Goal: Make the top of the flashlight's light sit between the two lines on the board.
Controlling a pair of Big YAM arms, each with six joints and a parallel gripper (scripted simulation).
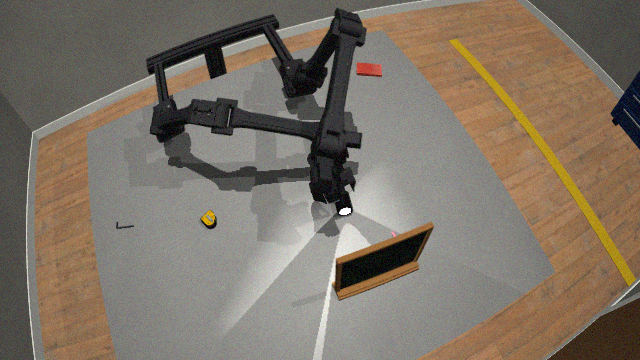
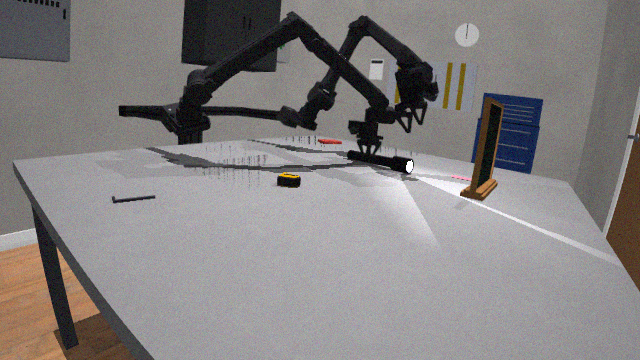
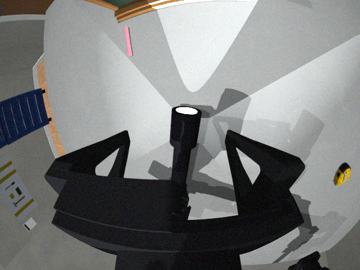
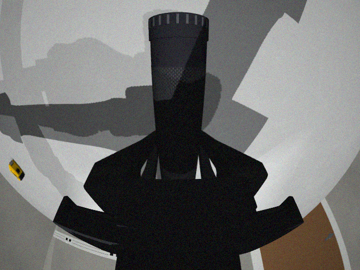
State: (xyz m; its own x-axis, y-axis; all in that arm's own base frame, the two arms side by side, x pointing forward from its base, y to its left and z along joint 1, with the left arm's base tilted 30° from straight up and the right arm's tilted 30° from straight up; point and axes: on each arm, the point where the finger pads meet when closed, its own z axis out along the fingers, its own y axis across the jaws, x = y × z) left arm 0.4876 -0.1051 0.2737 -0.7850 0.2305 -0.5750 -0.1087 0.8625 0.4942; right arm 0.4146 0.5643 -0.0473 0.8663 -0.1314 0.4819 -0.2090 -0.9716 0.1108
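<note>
"What carries everything?"
"A grey surface (image 1: 175, 300) (image 2: 300, 275) (image 3: 72, 58) (image 4: 305, 96)."

"And the arms?"
"The left fingers (image 1: 340, 194) (image 2: 414, 127) are spread wide, gripping nothing, above the flashlight's front; perhaps they are there to give that wrist camera a view. The right fingers (image 2: 368, 150) are partly closed around the flashlight's body, probably to steady its aim."

"The board?"
"The wood-framed board (image 1: 385, 250) (image 2: 492, 140) (image 3: 136, 11) stands upright, well apart from the lens, presumably as the beam's target. Its two lines and the light's top edge are not visible, so I can't judge the fit."

"The flashlight?"
"The black flashlight (image 1: 344, 204) (image 2: 400, 164) (image 3: 186, 127) (image 4: 180, 58) is lit and points toward the board. I can't tell whether it touches the surface."

"Smaller things?"
"A flat red block (image 1: 369, 69) (image 2: 330, 141), a yellow-and-black tape measure (image 1: 208, 219) (image 2: 289, 180) (image 3: 342, 174) (image 4: 16, 170), a pink stick (image 1: 394, 234) (image 2: 461, 178) (image 3: 128, 41) near the board and a thin hex key (image 1: 125, 226) (image 2: 134, 199). They seem to play no part."

"Any writing?"
"No brand or label is legible, even on the tape measure."
</note>
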